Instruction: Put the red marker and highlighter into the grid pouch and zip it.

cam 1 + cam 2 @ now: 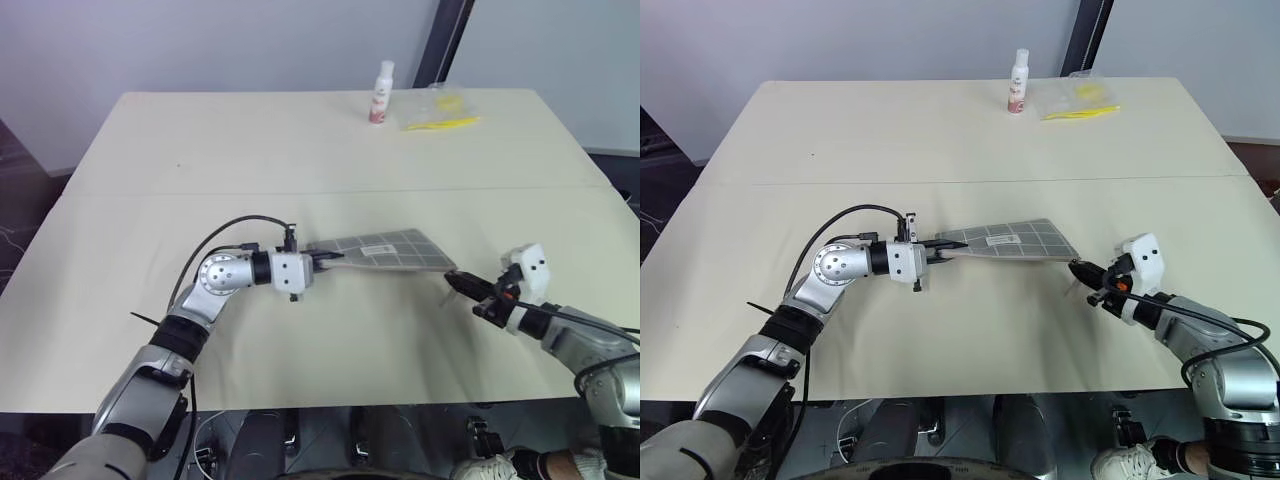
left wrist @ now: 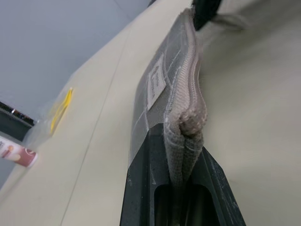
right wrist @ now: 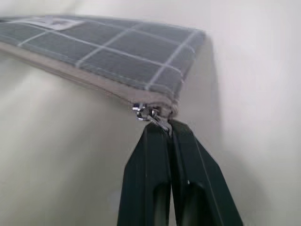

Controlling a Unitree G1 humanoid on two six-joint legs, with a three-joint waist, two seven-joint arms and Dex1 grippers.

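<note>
Left end effector (image 1: 318, 259) clamps grid pouch (image 1: 385, 250); right end effector (image 3: 162, 128) pinches zipper pull (image 3: 149, 114). White bottle (image 1: 381, 92), clear bag (image 1: 437, 108) far off.

Grid pouch (image 1: 385, 250) contents hidden, zip pull (image 3: 151, 115) prob. pinched, partly covered by fingers

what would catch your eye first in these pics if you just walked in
The grid pouch, held over the middle of the cream table: the left gripper clamps one end, the right gripper is shut on the zipper pull at the other. At the far edge stand a white bottle and a clear bag.
</note>
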